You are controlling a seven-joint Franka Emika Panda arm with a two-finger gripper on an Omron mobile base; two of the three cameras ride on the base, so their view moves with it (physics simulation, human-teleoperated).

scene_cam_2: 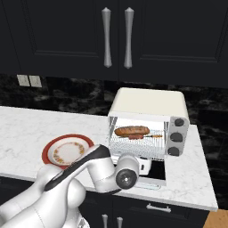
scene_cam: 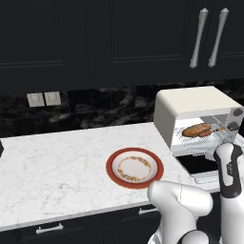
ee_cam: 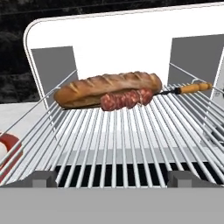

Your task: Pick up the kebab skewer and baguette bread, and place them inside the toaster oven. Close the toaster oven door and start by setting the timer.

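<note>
- Cream-white toaster oven [scene_cam_2: 149, 103] stands on the marble tabletop [scene_cam: 57, 167]; no brand name or lettering can be read on it or on anything else.
- On its wire rack [ee_cam: 118, 140] lie the baguette bread [ee_cam: 105, 87] and the kebab skewer [ee_cam: 131, 98], the skewer along the loaf's front side and touching it, its orange handle end pointing toward the side with the knobs.
- Toaster oven door [scene_cam_2: 153, 171] hangs open, folded down flat in front of the oven mouth, dark glass facing up.
- Three dark knobs [scene_cam_2: 177, 136] sit in a column on the oven's right panel.
- Red-rimmed plate [scene_cam: 135, 167] with a floral band sits on the tabletop to the left of the oven, with nothing on it.
- White arm [scene_cam_2: 95, 171] bends low in front of the tabletop edge, its forearm reaching toward the open oven.
- End effector [ee_cam: 113, 178] points straight into the oven mouth, level with the rack; its two dark fingertips [ee_cam: 41, 178] are spread wide with nothing between them, short of the food.
</note>
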